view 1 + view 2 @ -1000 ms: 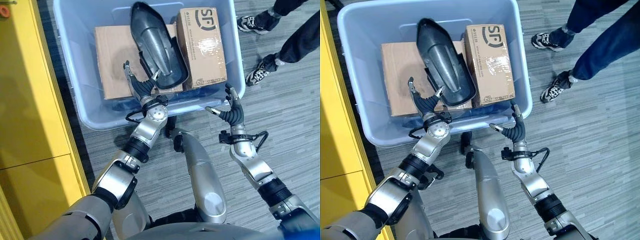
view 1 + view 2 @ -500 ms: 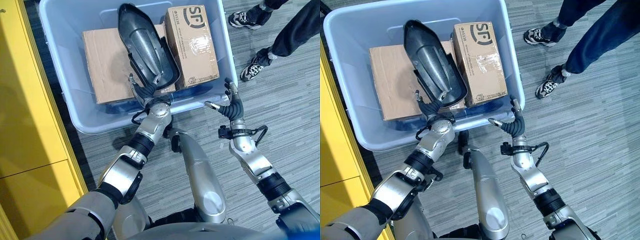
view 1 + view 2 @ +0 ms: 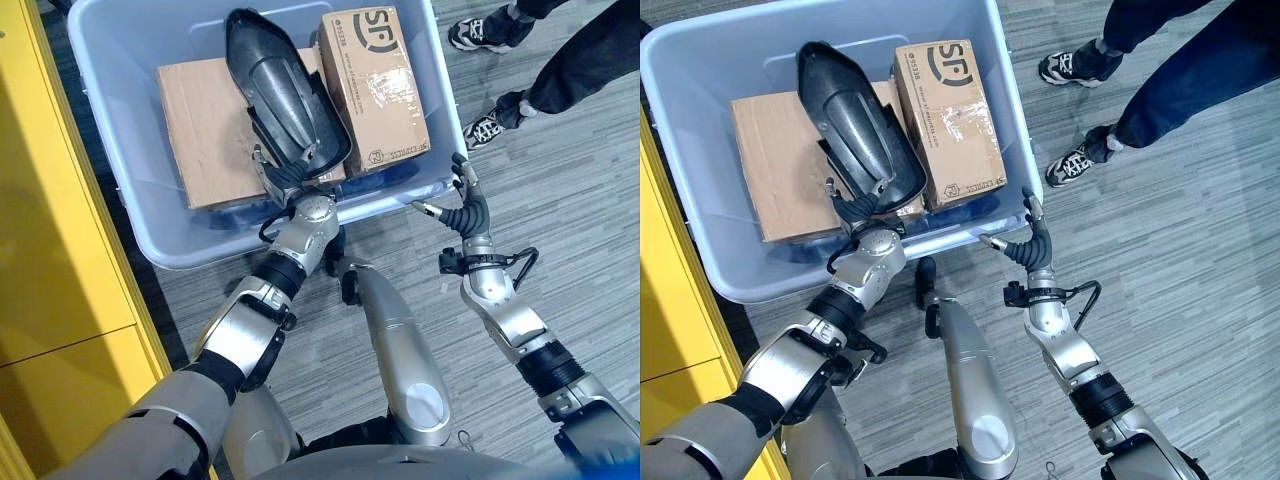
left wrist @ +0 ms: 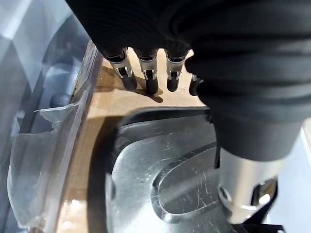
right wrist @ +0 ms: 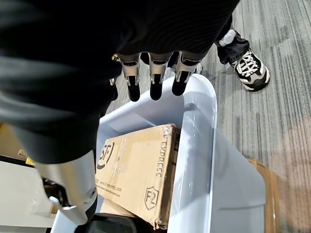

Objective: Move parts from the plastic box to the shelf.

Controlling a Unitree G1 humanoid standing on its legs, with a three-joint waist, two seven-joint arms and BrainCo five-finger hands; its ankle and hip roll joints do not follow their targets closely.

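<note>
Left hand (image 3: 283, 178) reaching in, fingers (image 4: 148, 80) open at the black moulded part's (image 3: 285, 95) near rim, upper centre in the plastic box (image 3: 110, 130). Looks stiff, light, slick; best gripped at that rim. Right hand (image 3: 463, 205) open outside.

Part (image 3: 285, 95) atop one box, beside another, in bin (image 3: 130, 225)

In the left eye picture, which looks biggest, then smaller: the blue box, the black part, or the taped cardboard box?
1. Blue plastic box, by far the largest.
2. Black part and taped cardboard box look about alike; the part is longer, the box bulkier.
</note>
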